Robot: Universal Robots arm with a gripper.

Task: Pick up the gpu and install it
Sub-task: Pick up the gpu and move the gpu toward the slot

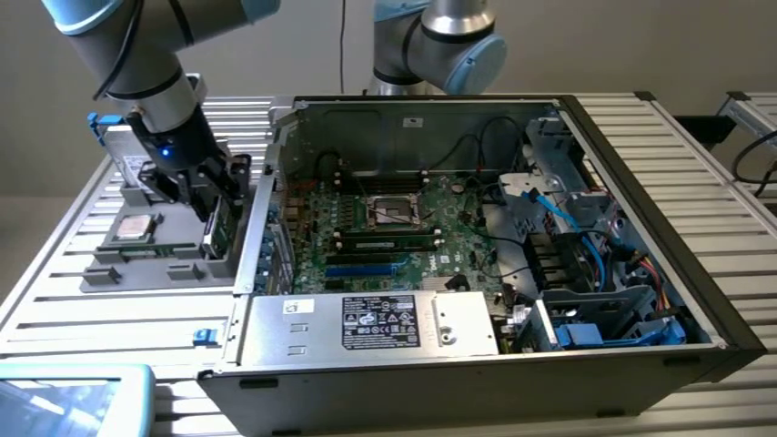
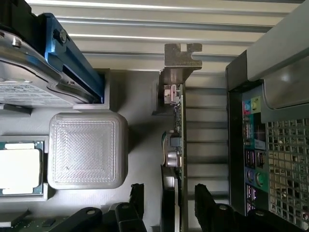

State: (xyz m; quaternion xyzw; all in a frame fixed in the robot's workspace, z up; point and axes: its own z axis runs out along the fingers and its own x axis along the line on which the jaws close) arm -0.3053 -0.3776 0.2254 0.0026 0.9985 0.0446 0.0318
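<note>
Grey plastic tray (image 1: 158,271) sits on the slatted metal table (image 1: 73,314) beside the open computer case (image 1: 680,237), and the gpu (image 1: 217,232) stands on its long edge in a slot along the tray's edge nearest the case, with its silver bracket (image 2: 179,63) at one end. Over it hangs the gripper (image 1: 209,211), jaws apart, one black finger (image 2: 137,195) on each side of the card with a gap on both sides, so nothing is gripped. A processor chip (image 1: 131,228) lies flat towards the tray's opposite edge, and a silver hard drive (image 2: 29,82) stands beyond it
</note>
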